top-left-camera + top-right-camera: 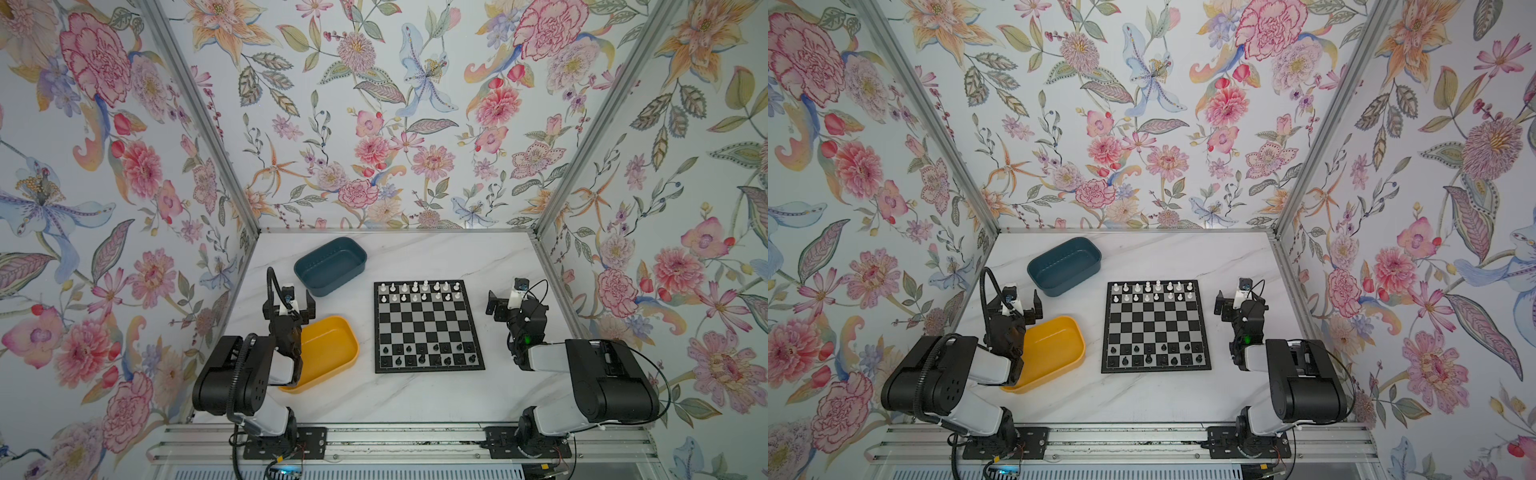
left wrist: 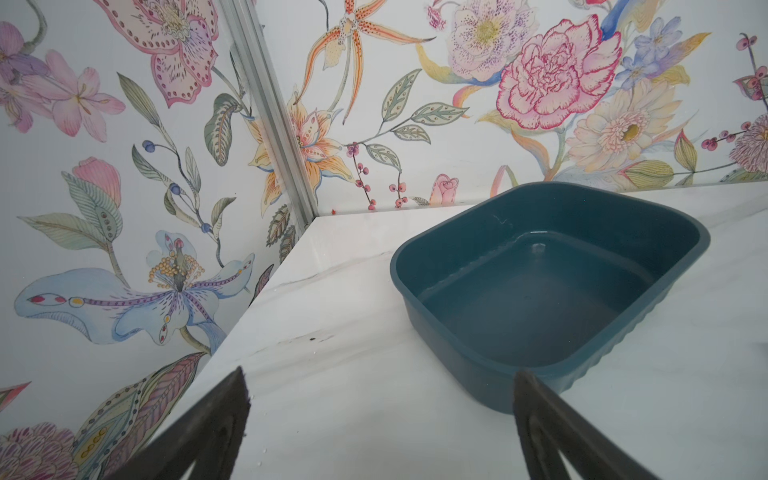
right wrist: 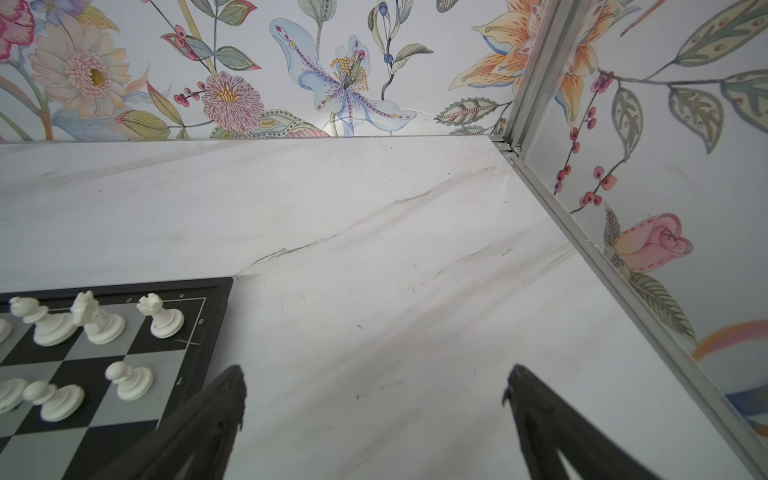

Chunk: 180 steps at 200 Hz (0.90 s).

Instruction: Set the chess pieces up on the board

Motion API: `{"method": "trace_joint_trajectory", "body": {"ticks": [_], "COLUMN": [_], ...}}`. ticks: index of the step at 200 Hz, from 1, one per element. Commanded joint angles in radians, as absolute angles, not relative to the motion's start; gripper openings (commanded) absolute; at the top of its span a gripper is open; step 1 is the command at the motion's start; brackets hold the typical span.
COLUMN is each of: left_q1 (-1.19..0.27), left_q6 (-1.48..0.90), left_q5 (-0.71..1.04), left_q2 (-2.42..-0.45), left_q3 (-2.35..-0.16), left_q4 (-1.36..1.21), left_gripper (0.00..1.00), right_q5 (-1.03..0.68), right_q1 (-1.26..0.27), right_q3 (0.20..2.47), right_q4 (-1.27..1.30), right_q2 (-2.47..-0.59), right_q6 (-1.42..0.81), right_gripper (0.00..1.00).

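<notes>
The board (image 1: 428, 326) (image 1: 1155, 326) lies flat at mid-table. White chess pieces (image 1: 419, 291) (image 1: 1152, 291) stand on its two far rows, black ones (image 1: 428, 354) (image 1: 1156, 354) on its two near rows. Left of the board, my left gripper (image 1: 289, 306) (image 1: 1015, 307) (image 2: 381, 372) is open and empty over bare table. My right gripper (image 1: 513, 305) (image 1: 1241, 305) (image 3: 375, 368) hovers open and empty beside the board's far right corner. The right wrist view shows a white rook (image 3: 160, 318), a knight (image 3: 93, 318) and pawns (image 3: 129, 380) on that corner.
An empty teal tray (image 1: 330, 266) (image 1: 1064, 266) (image 2: 540, 307) sits at the back left, just ahead of the left gripper. An empty yellow tray (image 1: 328, 353) (image 1: 1054, 353) lies under the left arm. Floral walls enclose three sides.
</notes>
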<state>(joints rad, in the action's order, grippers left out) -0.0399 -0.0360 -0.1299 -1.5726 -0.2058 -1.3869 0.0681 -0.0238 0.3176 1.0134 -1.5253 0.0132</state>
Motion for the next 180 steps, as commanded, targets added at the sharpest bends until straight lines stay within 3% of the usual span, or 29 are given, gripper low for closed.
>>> {"method": "trace_joint_trajectory", "body": {"ticks": [1,180], "left_q1": [-0.046,-0.067], "left_q6": [-0.018,-0.011], "left_q5": [-0.106,-0.174], "left_q2": [-1.574,-1.572], "left_q3": [-0.221,-0.215], "left_q4": [-1.372,-1.385], "left_gripper": [0.99,0.99], "right_q5": [0.052,0.061], "right_q1": [-0.023,-0.026], "right_q3": [0.298,0.298], "right_q4": [1.09,1.092], "right_q2": [-1.545,-1.546], "right_q6": [0.032,0.034], "right_gripper": [0.99,0.99]}}
